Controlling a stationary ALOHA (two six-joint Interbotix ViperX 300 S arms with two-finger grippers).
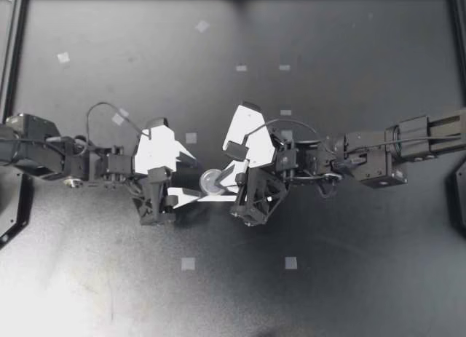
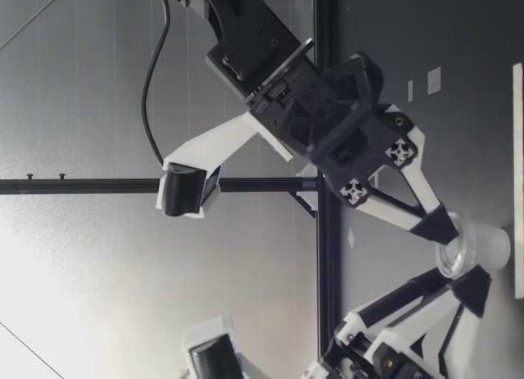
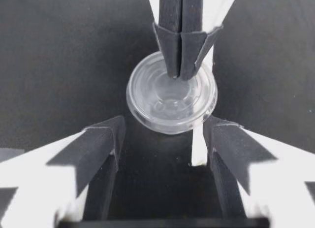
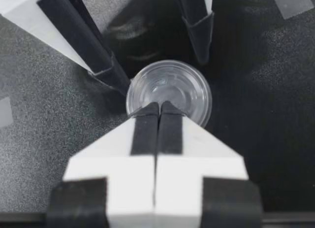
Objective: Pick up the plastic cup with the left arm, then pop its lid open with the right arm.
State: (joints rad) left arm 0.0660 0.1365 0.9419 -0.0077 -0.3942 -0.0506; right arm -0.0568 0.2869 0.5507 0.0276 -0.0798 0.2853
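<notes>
At mid-table from above, the clear cup (image 1: 212,181) sits between my left gripper (image 1: 198,178), spread wide, and my right gripper (image 1: 228,178). From table height, it stands upright. Left wrist: cup just ahead of the spread fingers. Right wrist: fingers pressed together, tips at its rim.

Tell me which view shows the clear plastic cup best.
Left wrist view: the clear plastic cup shows nearly whole, rim and inside, just ahead of my open left gripper, with my right gripper, shut, over its far rim. The right wrist view hides its near rim, the top view shows it small, and the low view shows only its side.
</notes>
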